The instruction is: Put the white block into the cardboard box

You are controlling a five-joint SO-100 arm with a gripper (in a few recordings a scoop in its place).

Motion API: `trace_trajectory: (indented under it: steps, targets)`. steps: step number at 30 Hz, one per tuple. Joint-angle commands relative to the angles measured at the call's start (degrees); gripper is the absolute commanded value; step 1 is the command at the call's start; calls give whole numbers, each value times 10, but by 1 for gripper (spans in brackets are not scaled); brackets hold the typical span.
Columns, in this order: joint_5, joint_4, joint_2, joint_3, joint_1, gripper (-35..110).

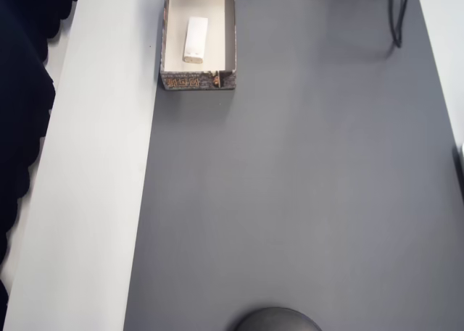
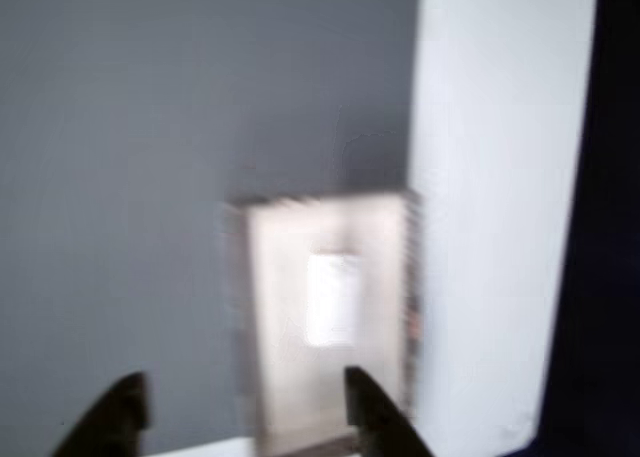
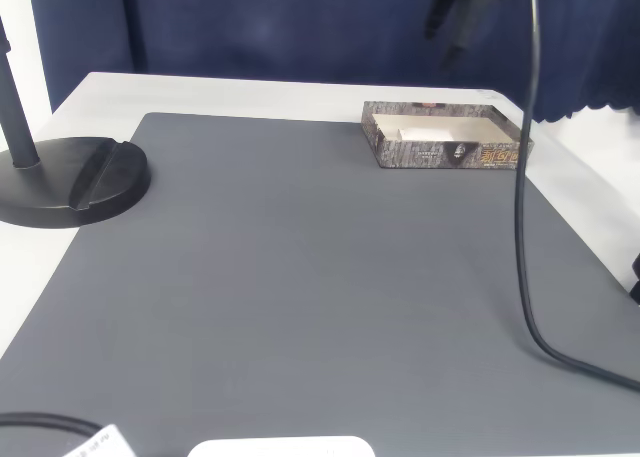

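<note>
The white block (image 1: 195, 39) lies flat on the floor of the cardboard box (image 1: 230, 34), roughly in its middle and apart from every wall, so the placing looks done. The hand (image 2: 240, 402) hangs above the box with its two fingers spread and nothing between them. Judging from here, the main risk is the hand dipping or swinging as it leaves and catching a box wall, which could drag the light box across the grey mat (image 1: 304, 200) on the counter or tip the block out.
</note>
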Motion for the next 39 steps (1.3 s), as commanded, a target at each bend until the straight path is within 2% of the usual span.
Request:
trace_trajectory:
  steps: [1,11,15,17,25,32,39]
  targets:
    - [-86,5,138,122,-79,17]
    - [-306,6,394,412,-266,-2]
    - [-345,-4,477,488,-372,-2]
    - [-415,-9,512,526,-418,-2]
    - [-590,-35,587,632,-556,-2]
    - [-689,-63,704,766,-622,-2]
    - [-704,-64,824,883,-634,-2]
